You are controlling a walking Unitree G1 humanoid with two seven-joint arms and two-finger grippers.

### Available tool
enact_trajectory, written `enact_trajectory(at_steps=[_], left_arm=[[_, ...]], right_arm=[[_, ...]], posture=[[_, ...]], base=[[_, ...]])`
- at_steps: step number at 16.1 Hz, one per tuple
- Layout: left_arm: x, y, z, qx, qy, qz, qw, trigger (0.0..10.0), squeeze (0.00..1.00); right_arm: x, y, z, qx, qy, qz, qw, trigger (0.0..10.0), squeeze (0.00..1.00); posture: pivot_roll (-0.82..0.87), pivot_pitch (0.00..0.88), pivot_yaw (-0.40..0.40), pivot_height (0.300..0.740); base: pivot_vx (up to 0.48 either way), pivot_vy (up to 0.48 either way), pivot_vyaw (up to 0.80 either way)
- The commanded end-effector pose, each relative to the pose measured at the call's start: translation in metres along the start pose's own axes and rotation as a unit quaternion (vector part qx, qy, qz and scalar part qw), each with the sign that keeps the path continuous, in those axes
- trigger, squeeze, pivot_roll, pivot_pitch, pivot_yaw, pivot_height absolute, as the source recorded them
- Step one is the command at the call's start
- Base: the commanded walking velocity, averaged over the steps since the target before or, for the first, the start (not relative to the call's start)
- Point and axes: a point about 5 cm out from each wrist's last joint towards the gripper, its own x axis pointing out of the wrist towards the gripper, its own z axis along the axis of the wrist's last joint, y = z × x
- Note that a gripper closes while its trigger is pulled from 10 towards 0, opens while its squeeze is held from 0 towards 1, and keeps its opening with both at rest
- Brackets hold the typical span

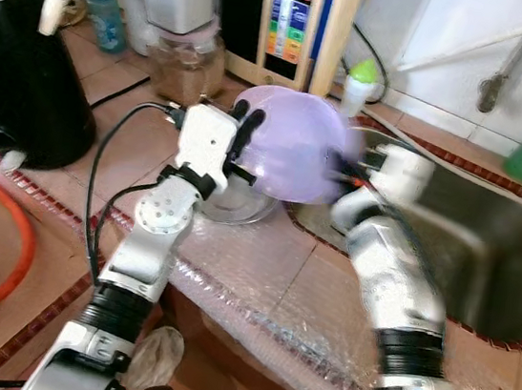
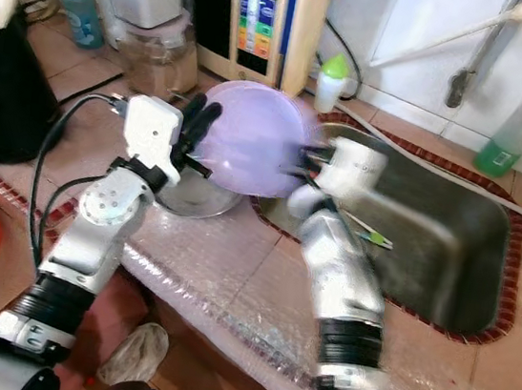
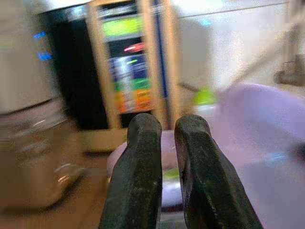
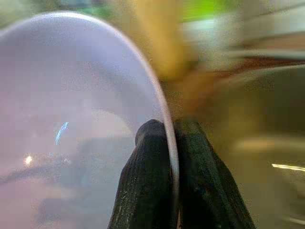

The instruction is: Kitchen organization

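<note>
Translucent lilac plastic bowl (image 1: 291, 146): held tilted on edge in the air, above the near-left corner of the stainless steel sink (image 1: 484, 253). Right claw (image 4: 169, 143): clenched on the bowl's rim, one finger either side. Left claw (image 3: 167, 138): fingers slightly apart, grasping nothing, just beside the bowl's left edge. Clear glass bowl (image 1: 231, 201): on the tiled counter (image 1: 259, 281), below the lilac bowl, left of the sink. Black kettle (image 1: 18, 67): far left of the sink.

Two silver arms are showing ribbed black collars near their bases. The left arm (image 1: 154, 239) is wearing a white boxy wrist housing, a round screwed joint plate and looping black cables.
</note>
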Motion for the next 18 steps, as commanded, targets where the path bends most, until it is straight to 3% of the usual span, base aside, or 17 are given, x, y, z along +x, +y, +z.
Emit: enact_trajectory(at_steps=[1, 5, 6, 8, 10, 11, 15, 16, 17, 18], left_arm=[[-0.001, 0.007, -0.002, -0.026, 0.02, 0.014, 0.999, 10.0, 1.0], [-0.005, -0.002, -0.007, -0.071, 0.061, -0.036, 0.995, 10.0, 1.0], [-0.015, -0.012, -0.011, -0.081, 0.091, -0.097, 0.988, 10.0, 1.0], [-0.024, -0.018, -0.011, -0.081, 0.118, -0.152, 0.978, 10.0, 1.0], [-0.03, -0.022, -0.011, -0.083, 0.137, -0.199, 0.967, 10.0, 1.0], [-0.035, -0.024, -0.01, -0.078, 0.158, -0.237, 0.956, 10.0, 1.0], [-0.039, -0.028, -0.013, -0.076, 0.203, -0.3, 0.929, 10.0, 1.0], [-0.039, -0.029, -0.014, -0.07, 0.21, -0.31, 0.925, 10.0, 1.0], [-0.037, -0.029, -0.014, -0.067, 0.213, -0.311, 0.924, 10.0, 1.0], [-0.033, -0.028, -0.015, -0.06, 0.217, -0.311, 0.923, 10.0, 1.0]], right_arm=[[0.002, -0.011, 0.013, -0.013, -0.028, -0.036, 0.999, 0.0, 0.0], [0.007, -0.036, 0.03, -0.051, -0.061, -0.104, 0.991, 0.0, 0.0], [0.005, -0.049, 0.032, -0.105, -0.061, -0.138, 0.983, 0.0, 0.0], [0.0, -0.07, 0.028, -0.142, -0.045, -0.191, 0.97, 0.0, 0.0], [-0.004, -0.086, 0.016, -0.158, -0.018, -0.237, 0.958, 0.0, 0.0], [-0.009, -0.099, 0.001, -0.168, 0.029, -0.28, 0.945, 0.0, 0.0], [-0.012, -0.097, -0.036, -0.166, 0.111, -0.287, 0.937, 0.0, 0.0], [-0.012, -0.09, -0.043, -0.162, 0.12, -0.271, 0.941, 3.0, 0.0], [-0.011, -0.086, -0.048, -0.158, 0.125, -0.259, 0.945, 10.0, 1.0], [-0.009, -0.079, -0.054, -0.146, 0.129, -0.241, 0.951, 10.0, 1.0]], posture=[[-0.01, 0.0, -0.009, 0.74], [0.0, 0.0, -0.016, 0.74], [-0.01, 0.0, -0.015, 0.74], [0.0, 0.0, -0.01, 0.74], [0.01, 0.0, -0.003, 0.74], [0.02, 0.0, -0.008, 0.74], [0.02, 0.0, 0.011, 0.74], [0.02, 0.0, 0.011, 0.74], [0.02, 0.0, 0.017, 0.74], [0.02, 0.0, 0.022, 0.74]], base=[[0.0, 0.0, 0.0], [0.0, 0.0, 0.0], [0.0, 0.0, 0.0], [0.0, 0.0, 0.0], [0.0, 0.0, 0.0], [0.0, 0.0, 0.0], [0.0, 0.0, 0.0], [0.0, 0.0, 0.0], [0.0, 0.0, 0.0], [0.0, 0.0, 0.0]])
